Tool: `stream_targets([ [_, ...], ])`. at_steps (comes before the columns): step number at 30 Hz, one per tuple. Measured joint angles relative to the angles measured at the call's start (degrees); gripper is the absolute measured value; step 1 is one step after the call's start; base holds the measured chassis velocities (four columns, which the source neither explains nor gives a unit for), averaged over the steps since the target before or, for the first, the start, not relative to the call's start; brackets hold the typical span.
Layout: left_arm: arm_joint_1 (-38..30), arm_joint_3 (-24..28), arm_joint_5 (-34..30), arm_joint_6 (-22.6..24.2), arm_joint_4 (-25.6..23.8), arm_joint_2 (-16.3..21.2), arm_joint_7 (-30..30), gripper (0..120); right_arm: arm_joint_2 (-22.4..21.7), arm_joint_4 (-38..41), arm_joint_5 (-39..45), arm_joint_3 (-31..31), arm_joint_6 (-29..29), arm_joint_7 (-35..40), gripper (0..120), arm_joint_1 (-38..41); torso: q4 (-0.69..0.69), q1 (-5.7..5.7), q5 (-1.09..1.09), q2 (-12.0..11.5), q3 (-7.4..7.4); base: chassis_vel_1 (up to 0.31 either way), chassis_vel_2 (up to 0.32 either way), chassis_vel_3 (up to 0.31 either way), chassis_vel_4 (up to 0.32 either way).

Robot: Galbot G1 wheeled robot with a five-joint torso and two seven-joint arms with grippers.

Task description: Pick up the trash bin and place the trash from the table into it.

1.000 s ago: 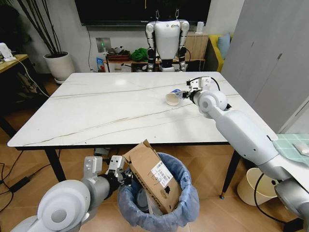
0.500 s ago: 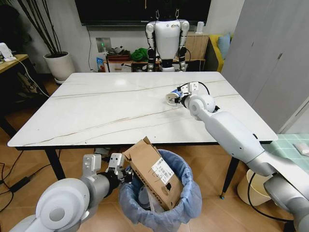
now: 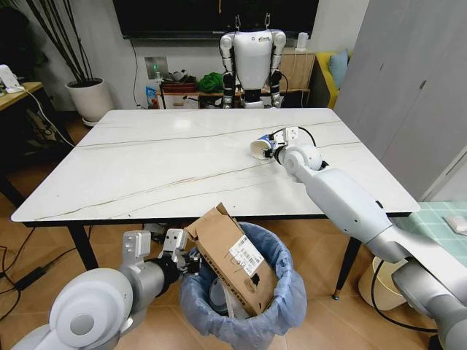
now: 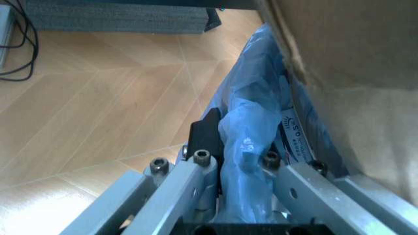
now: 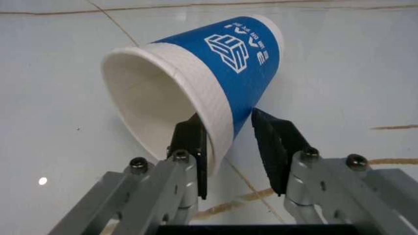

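The trash bin (image 3: 244, 306), lined with a light blue bag (image 4: 251, 98), stands on the floor at the table's near edge. A flat brown cardboard box (image 3: 232, 257) leans in it, also seen in the left wrist view (image 4: 353, 68). My left gripper (image 3: 182, 260) is shut on the bin's bagged rim, the bag pinched between its fingers (image 4: 238, 142). On the white marble table (image 3: 160, 168), a blue paper cup (image 3: 260, 148) lies on its side. My right gripper (image 3: 275, 146) is closing at the cup's mouth (image 5: 222, 63), with one finger (image 5: 191, 142) against the rim and the other (image 5: 274, 142) just clear of the outer wall.
A white bucket (image 3: 381, 281) stands on the floor by the table's right leg. Another robot (image 3: 253, 55) stands behind the table's far edge. A potted plant (image 3: 90, 98) and a wooden desk (image 3: 16, 91) are at the far left. Cables (image 3: 18, 273) lie on the floor at left.
My right gripper has slid left until its fingers straddle the cup's rim. The cup has stayed about where it was. The left gripper and bin have barely shifted.
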Motion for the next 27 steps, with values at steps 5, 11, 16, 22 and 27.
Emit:
stream_targets([
  [5, -0.2, 0.0, 0.0, 0.0, 0.0, -0.1, 0.0, 3, -0.8, 0.9, 0.0, 0.2, 0.3, 0.3, 3, -0.2, -0.01, 0.0, 0.0, 0.0, 0.0, 0.0, 0.0, 0.0, 0.0],
  [11, -0.2, 0.3, 0.3, 0.0, 0.2, -0.6, 0.0, 3, -1.2, 1.6, 0.0, 0.8, 0.6, 0.6, 0, -0.3, 0.0, 0.0, 0.01, 0.0, 0.0, 0.0, 0.0, 0.0, 0.0],
  [16, -0.2, 0.3, 0.3, 0.0, 0.4, -0.9, 0.0, 3, -2.7, 4.9, 1.3, 2.4, 0.6, 1.4, 0, -0.9, 0.02, 0.0, 0.01, 0.0, 0.0, 0.0, 0.0, 0.0, 0.0],
  [22, -0.3, 0.1, 0.3, 0.0, 0.6, -1.2, -0.6, 3, -9.3, 18.0, 8.3, 7.8, 0.4, 0.2, 0, -3.7, -0.02, 0.0, 0.02, 0.0, 0.0, 0.0, 0.0, 0.0, 0.0],
  [27, -0.4, 0.3, 0.3, 0.0, 0.8, -1.4, -0.9, 3, -12.9, 28.1, 14.0, 11.8, -0.1, -0.5, 0, -6.8, -0.01, 0.0, 0.02, 0.0, -0.01, 0.0, 0.0, 0.0, 0.0],
])
